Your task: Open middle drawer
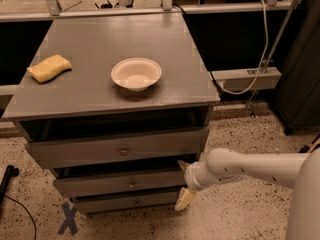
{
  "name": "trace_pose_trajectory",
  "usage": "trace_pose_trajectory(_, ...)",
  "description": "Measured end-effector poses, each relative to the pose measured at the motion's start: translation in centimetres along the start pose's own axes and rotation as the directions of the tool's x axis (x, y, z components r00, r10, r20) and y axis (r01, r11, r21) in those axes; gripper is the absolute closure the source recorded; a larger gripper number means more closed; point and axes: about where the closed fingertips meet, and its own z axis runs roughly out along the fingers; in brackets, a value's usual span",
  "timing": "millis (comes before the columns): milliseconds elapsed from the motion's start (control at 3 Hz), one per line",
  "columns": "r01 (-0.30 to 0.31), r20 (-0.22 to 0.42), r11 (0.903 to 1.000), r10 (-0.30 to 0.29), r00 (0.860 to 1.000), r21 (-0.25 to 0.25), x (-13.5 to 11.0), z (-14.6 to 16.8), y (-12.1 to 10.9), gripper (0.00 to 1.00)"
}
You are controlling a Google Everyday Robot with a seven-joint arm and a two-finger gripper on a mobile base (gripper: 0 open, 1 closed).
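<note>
Camera view: grey cabinet with three drawers. The middle drawer point(100, 184) sits between the taller top drawer point(90, 153) and the slim bottom drawer point(115, 203), with a small brass knob point(131, 184) at its centre. The gripper point(183, 184) is at the middle drawer's right end, fingers point(185, 199) spread open, holding nothing. On the surface point(100, 39): a white bowl point(136, 74) and a yellow sponge point(49, 68), well apart.

High frontal view; claw point(183, 183) lower right
</note>
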Motion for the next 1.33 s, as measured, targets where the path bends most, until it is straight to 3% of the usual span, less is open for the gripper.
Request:
trace_pose_trajectory(333, -0.017, -0.006, 0.9997, 0.017, 1.0, 0.018, 0.6, 0.8, -1.6, 0.0)
trace_pose_trajectory(667, -0.027, -0.005, 0.9994, 0.027, 1.0, 0.02, 0.9, 2.1, -2.1, 0.19)
trace_pose_trajectory(1333, -0.023, 0.01, 0.9997, 0.023, 1.0, 0.01, 1.1, 1.7, -1.1, 0.66)
